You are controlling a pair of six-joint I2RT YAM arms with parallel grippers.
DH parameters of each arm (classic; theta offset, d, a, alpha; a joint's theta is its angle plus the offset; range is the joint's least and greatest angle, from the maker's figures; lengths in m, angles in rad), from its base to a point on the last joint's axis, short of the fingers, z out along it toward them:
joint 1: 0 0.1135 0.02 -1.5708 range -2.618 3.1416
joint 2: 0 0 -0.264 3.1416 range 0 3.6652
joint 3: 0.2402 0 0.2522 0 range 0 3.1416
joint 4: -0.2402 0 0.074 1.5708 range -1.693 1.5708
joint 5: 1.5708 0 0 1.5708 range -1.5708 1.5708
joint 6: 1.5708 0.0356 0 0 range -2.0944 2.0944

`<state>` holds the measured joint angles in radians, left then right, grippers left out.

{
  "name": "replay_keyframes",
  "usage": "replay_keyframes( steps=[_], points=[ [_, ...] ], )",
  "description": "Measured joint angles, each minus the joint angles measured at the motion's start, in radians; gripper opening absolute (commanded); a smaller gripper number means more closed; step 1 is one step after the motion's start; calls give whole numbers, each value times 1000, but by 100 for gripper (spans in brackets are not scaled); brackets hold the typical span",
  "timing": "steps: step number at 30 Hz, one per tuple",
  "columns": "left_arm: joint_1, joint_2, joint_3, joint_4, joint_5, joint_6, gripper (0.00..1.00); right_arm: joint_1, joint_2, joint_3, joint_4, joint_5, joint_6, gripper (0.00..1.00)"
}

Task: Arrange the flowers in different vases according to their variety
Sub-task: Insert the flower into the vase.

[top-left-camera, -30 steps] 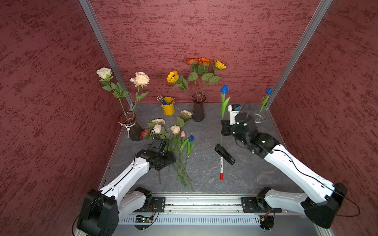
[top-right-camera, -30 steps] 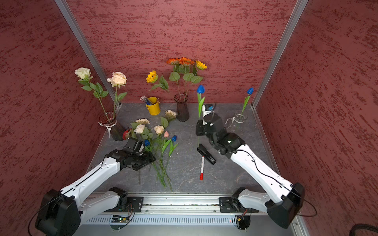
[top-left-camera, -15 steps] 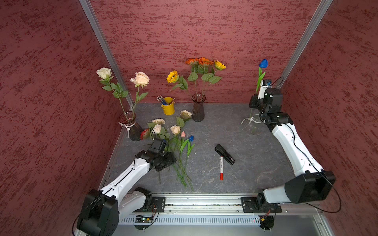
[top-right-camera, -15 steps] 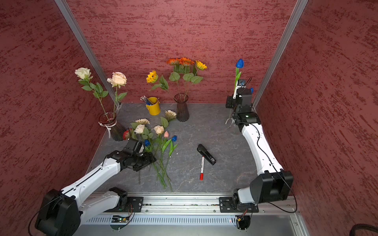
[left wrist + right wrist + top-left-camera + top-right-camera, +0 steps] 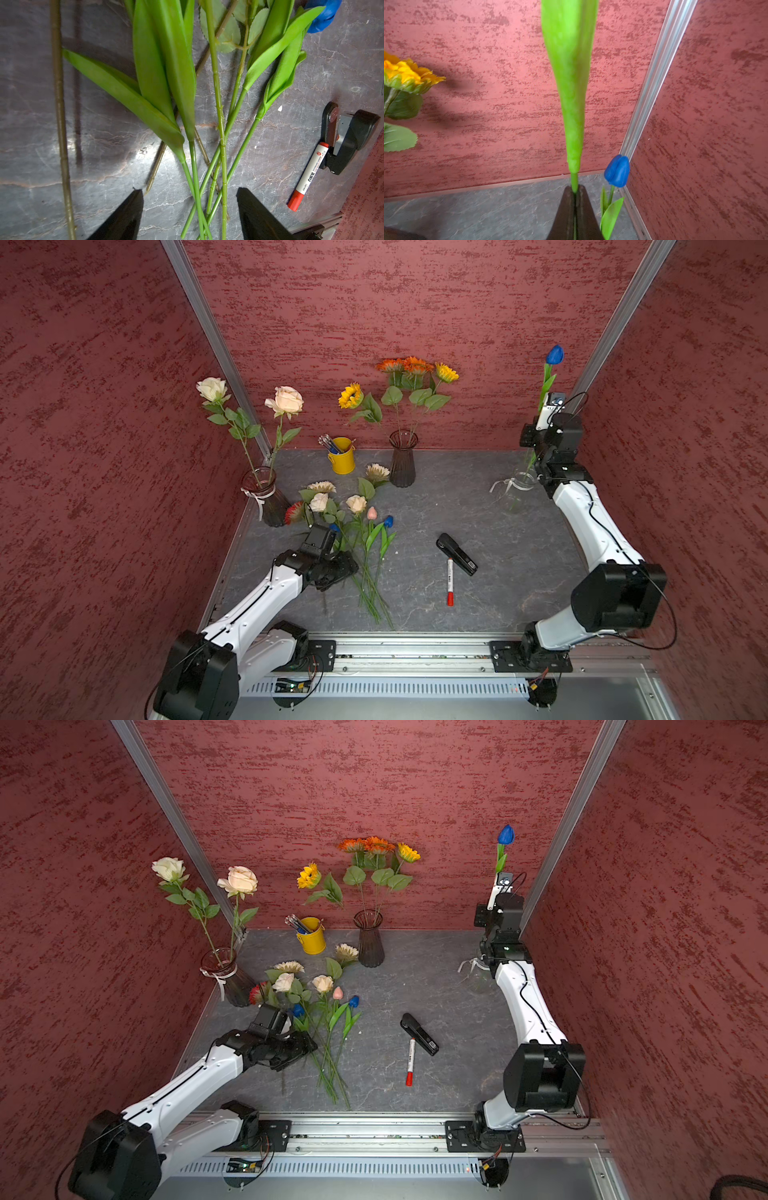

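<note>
Blue tulip had moved from frame centre to upper right, stem upright, pinched in right tool above clear vase; left tool spread over loose stems.

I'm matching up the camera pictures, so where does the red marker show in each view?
In a top view: marker on the table, right of the loose flowers.
In a top view: marker in the same spot.
Left wrist: on the table, past the stems.
Right wrist: not in it.
Landmark: black tool by its white end.
</note>
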<state>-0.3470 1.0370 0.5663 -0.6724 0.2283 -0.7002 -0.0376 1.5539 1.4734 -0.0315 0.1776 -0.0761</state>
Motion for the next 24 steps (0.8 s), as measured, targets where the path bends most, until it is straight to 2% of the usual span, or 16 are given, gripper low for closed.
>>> replay_keyframes(
  steps=[7,16,17,20,24],
  points=[
    [0,-22,-32,3,6,-5,75,-21,39,-61,53,13,-3,0],
    [0,-39,-70,26,14,-14,75,-37,57,-218,66,38,21,0],
    [0,-39,-73,31,14,-18,75,-37,57,-230,65,40,25,6],
    [0,-39,-80,45,18,-25,75,-37,56,-259,64,48,47,36],
    [0,-31,-84,60,26,-26,75,-38,32,-288,57,57,61,54]
  ],
)
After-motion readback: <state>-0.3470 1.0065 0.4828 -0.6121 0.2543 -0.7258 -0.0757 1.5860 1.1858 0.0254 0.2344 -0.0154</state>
